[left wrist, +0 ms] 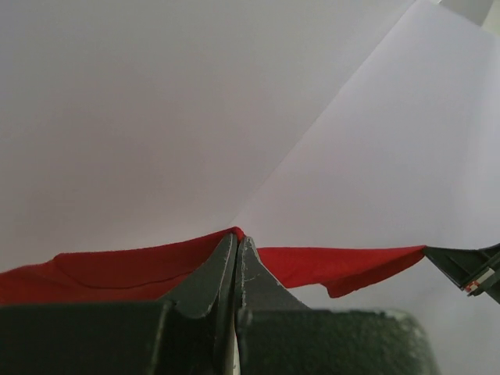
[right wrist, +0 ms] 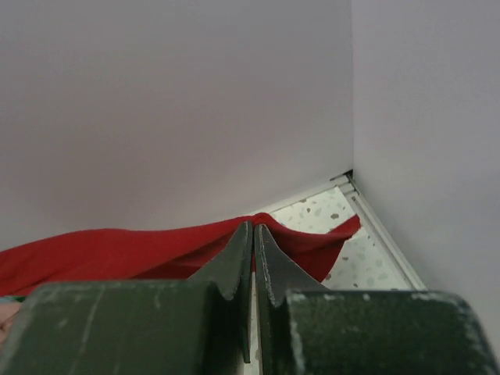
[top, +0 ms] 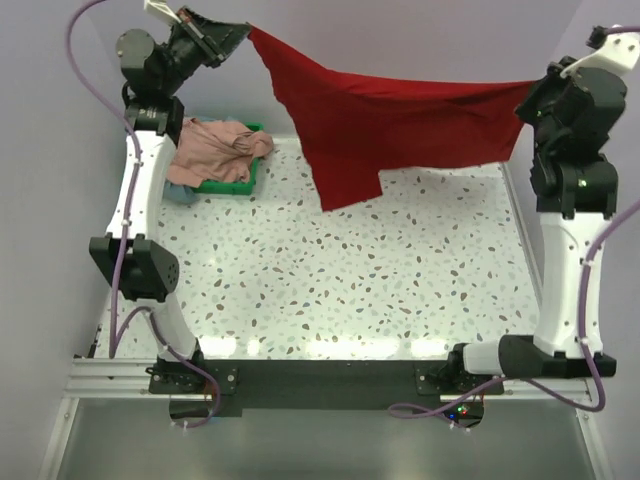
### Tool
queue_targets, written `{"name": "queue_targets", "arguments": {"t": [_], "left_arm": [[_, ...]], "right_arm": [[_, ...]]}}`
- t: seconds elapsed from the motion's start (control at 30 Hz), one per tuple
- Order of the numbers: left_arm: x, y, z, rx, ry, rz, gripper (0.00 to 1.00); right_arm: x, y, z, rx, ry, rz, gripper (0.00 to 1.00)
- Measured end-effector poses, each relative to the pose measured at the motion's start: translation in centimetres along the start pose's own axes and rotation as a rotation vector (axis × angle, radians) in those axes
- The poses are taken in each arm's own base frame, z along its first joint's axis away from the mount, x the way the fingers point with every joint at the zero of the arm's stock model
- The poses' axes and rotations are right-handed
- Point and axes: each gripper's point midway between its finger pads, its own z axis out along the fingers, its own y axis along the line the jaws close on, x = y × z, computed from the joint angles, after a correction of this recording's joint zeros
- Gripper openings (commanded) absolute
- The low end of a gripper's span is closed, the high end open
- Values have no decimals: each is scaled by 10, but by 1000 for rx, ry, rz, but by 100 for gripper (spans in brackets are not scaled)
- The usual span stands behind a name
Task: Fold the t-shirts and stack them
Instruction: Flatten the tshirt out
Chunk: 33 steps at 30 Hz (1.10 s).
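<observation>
Plain bright red cloth t-shirt (top: 400,125): we read no print or tag on the cloth that shows.
Dusty pink cloth t-shirt (top: 215,148): we read nothing on its crumpled folds.
Green plastic tray (top: 228,187): we read no marking on its rim.
White-and-black robot arms (top: 140,190): any marks are too small for us to read.

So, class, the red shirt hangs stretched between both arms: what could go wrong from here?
1. The left end effector and right end effector each pinch just a thin edge of the red shirt; either might slip.
2. It hangs unevenly, one flap far lower, so it may crease when laid on the table.
</observation>
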Motion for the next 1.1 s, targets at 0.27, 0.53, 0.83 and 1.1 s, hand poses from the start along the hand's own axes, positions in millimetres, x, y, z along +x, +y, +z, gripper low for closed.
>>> {"name": "queue_targets", "arguments": {"t": [0.27,0.53,0.83,1.1], "left_arm": [[-86,-122,-81,111,-195,182,0],[-122,-255,-151,293,-338,401,0],[-99,-205,-111,294,-270,287,0],[71,55,64,71,77,-66,39]], "right_arm": [[-90,-17,-108,-41,-264,-15,0],[-166,-37,-209,-46,-520,32,0],[-105,-42,-147,34,-335,-17,0],[71,-54,38,227,198,-138,42]]}}
